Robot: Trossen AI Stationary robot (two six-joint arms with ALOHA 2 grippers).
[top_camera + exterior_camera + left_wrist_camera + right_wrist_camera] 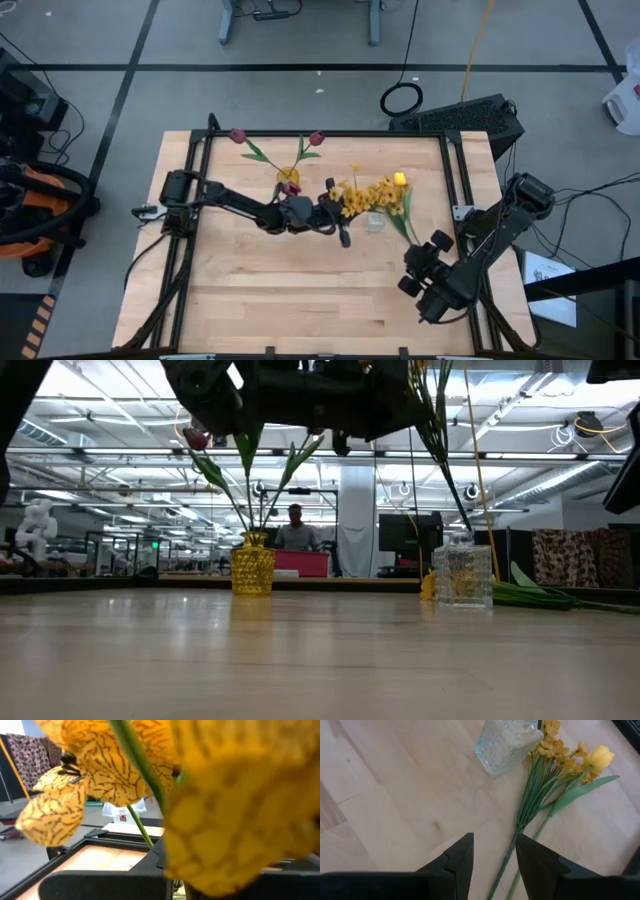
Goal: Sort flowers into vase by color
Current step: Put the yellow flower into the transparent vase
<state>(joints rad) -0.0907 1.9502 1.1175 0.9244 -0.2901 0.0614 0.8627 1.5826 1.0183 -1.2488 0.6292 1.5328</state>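
No text, label, brand or number can be read anywhere; the white bag beyond the table's dark frame bears a small red mark, too blurred to read.

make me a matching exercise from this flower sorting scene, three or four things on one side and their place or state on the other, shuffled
Things:
1. yellow vase
2. clear vase
3. yellow tulip
4. right tool

Places or states:
A. lying flat on the table
B. holds red tulips
C. open, above the green stems
D. stands beside the lying flowers

Pairs: 1-B, 2-D, 3-A, 4-C
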